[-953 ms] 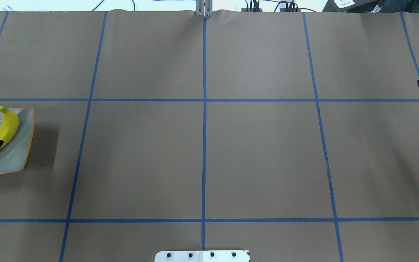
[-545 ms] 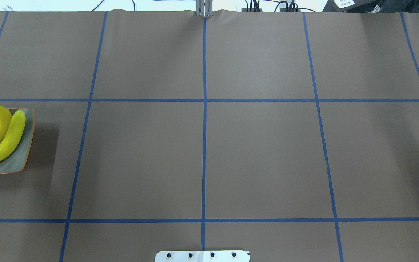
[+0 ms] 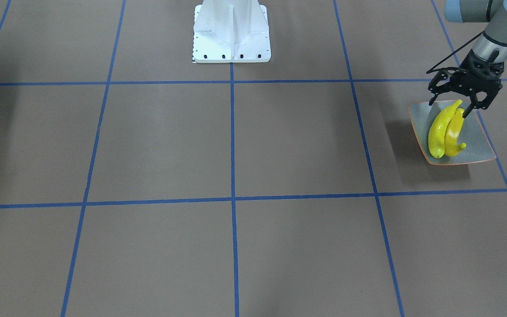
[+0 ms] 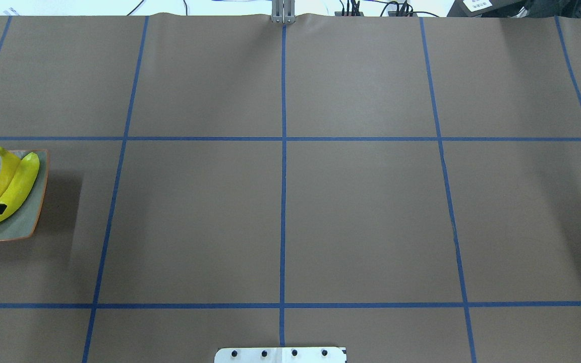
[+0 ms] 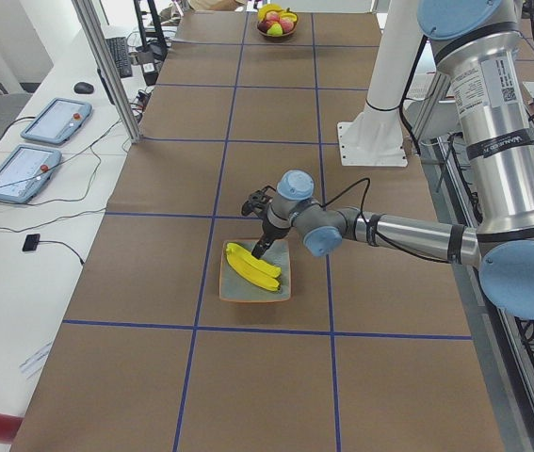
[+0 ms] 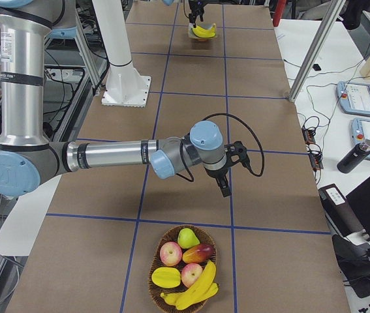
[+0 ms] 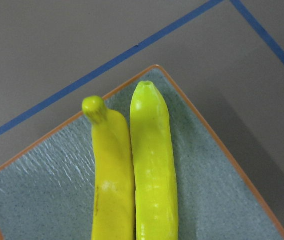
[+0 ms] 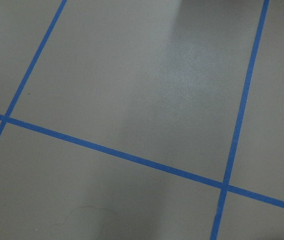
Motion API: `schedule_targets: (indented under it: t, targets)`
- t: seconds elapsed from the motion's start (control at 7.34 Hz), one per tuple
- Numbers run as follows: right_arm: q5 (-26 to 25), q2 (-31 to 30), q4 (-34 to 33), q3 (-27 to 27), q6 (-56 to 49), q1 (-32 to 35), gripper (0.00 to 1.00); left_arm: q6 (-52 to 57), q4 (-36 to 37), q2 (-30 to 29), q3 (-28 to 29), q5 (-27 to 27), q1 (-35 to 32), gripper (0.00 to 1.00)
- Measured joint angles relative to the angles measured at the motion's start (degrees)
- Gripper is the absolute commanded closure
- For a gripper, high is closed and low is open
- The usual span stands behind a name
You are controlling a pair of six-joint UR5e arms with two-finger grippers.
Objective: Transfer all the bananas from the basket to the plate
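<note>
The left gripper [image 3: 450, 107] hung with its jaws spread wide and nothing clamped between them. One black fingertip [image 3: 431, 101] stood to each side of the ends of two bananas lying directly beneath. Whether the fingertips touched the fruit could not be told.

In the left wrist view, the two bananas ran straight out from under the jaws, side by side and touching along their length. The yellower banana [image 7: 112, 180] ended in a knobbed stem. The greener banana [image 7: 154, 165] reached slightly further from the jaws.

Both lay flat on the plate [image 3: 475, 141], a square grey-green dish with an orange-brown rim that sat under and just beyond the jaws. Around the plate was the brown table [image 3: 236, 141], marked into squares with blue tape lines [image 3: 232, 132].

The right gripper [image 6: 225, 190] was well apart from all this, at the other end of the table, hovering over bare table. Its jaws were wide open. A little beyond its fingertips sat the basket [image 6: 154, 284], holding two more bananas [image 6: 196, 287] among apples [image 6: 170, 253] and other fruit.
</note>
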Motion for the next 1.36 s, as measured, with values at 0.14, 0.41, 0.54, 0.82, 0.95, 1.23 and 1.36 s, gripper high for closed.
schedule_targets:
  t: [0.14, 0.41, 0.54, 0.82, 0.95, 1.23, 1.36]
  targets:
    - [0.0, -0.24, 0.13, -2.76, -5.07, 1.64, 0.0, -0.15, 1.19, -0.82, -1.56, -3.39, -2.35, 0.0]
    - [-0.18, -0.27, 0.47, -10.08, -17.25, 4.93, 0.0, -0.71, 2.5, -2.63, -2.66, -5.95, -4.43, 0.0]
    - [-0.27, -0.27, 0.52, -12.76, -22.82, 6.53, 0.0, -0.87, 2.65, -3.08, -2.73, -6.16, -4.61, 0.0]
    - [0.76, 0.99, 0.42, -18.13, -32.94, 9.35, 0.0, -0.95, 2.7, -3.33, -2.68, -6.11, -4.63, 0.0]
    - [3.06, 2.75, 0.32, -22.57, -36.63, 10.83, 0.0, -0.96, 2.66, -3.39, -2.63, -6.02, -4.62, 0.0]
    - [6.98, 9.34, 0.05, -36.28, -44.88, 14.59, 0.0, -0.96, 2.64, -3.43, -2.59, -5.95, -4.49, 0.0]
    - [8.02, 11.29, -0.13, -40.92, -47.26, 15.82, 0.0, -0.96, 2.64, -3.43, -2.59, -5.92, -4.48, 0.0]
